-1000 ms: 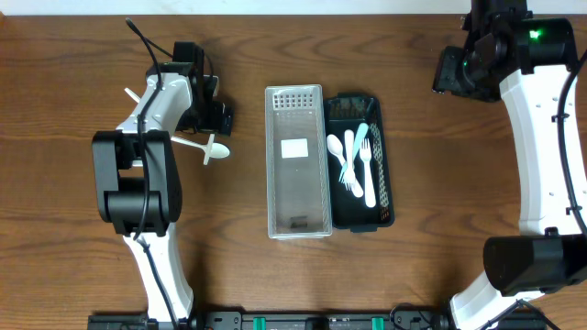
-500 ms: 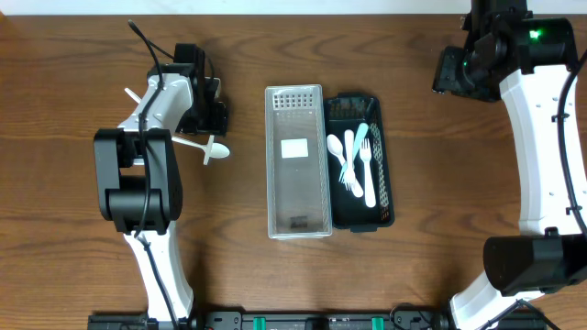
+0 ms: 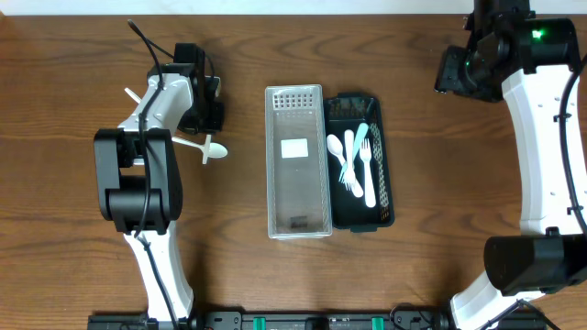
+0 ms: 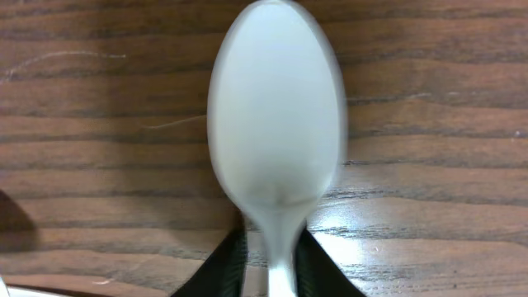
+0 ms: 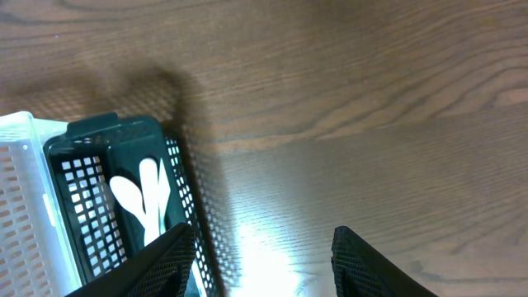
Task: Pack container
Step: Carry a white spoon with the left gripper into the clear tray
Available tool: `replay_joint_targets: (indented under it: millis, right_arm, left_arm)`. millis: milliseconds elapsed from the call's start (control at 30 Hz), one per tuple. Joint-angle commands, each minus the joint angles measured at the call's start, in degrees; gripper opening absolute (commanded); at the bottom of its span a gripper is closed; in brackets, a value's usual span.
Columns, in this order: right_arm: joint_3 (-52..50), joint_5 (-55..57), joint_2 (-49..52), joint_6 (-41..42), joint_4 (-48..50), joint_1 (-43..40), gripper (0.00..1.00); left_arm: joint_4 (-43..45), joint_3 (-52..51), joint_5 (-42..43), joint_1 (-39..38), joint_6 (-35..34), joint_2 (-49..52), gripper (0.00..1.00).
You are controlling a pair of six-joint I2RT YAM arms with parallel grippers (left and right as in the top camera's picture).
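Observation:
A black mesh container [image 3: 389,197] at the table's middle holds several white and pale teal utensils [image 3: 353,160]. A clear lid-like tray [image 3: 271,183] lies against its left side. In the left wrist view a white spoon [image 4: 276,115] lies on the wood, with my left gripper [image 4: 276,252] closing on its thin neck. From overhead my left gripper [image 3: 214,117] is low at the left, and a white spoon [image 3: 216,149] lies just below it. My right gripper [image 5: 264,247] hangs open and empty over bare wood, right of the container [image 5: 177,173].
A white utensil handle [image 3: 133,94] sticks out from under the left arm. My right arm [image 3: 537,119] runs along the table's right edge, its gripper [image 3: 456,73] at the back right. The tray's corner [image 5: 21,206] shows in the right wrist view.
My left jaws are closing in from wide open onto the spoon's neck. The spoon, the container and the right arm have not moved.

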Motion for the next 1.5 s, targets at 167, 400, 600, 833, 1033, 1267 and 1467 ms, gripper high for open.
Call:
replay_joint_targets:
  millis: [167,400,600,833,1033,1267,1467]
  right_arm:
    - [0.7,0.6,-0.2,0.4,-0.2,-0.8,0.56]
    - [0.7,1.7,-0.2,0.4,0.1,-0.9,0.56]
    - [0.7,1.9,-0.3,2.0,2.2,-2.3,0.55]
    - [0.7,-2.0,-0.3,3.2,3.6,-13.0,0.55]
    - [0.0,-2.3,-0.3,-0.8,3.0,-20.0,0.55]
    - [-5.4,-2.3,0.0,-2.2,4.4,-20.9,0.55]
    - [-14.3,-2.3,0.0,-2.3,8.2,-20.8,0.55]
  left_arm:
    - [-0.3,-0.2,-0.9,0.2,0.2,1.3,0.12]
    - [-0.8,-0.1,-0.9,0.1,0.2,-1.8,0.11]
    - [-4.9,0.2,-0.9,-0.2,-1.1,-9.2,0.06]
    - [-10.3,0.2,-0.9,-6.0,-2.7,-25.6,0.06]
    - [-12.0,0.2,-0.9,-17.3,-9.2,-33.7,0.06]
    - [-11.6,-0.1,-0.8,-27.4,-16.7,-29.4,0.06]
    - [-10.8,-0.4,-0.8,-31.4,-17.6,-21.5,0.06]
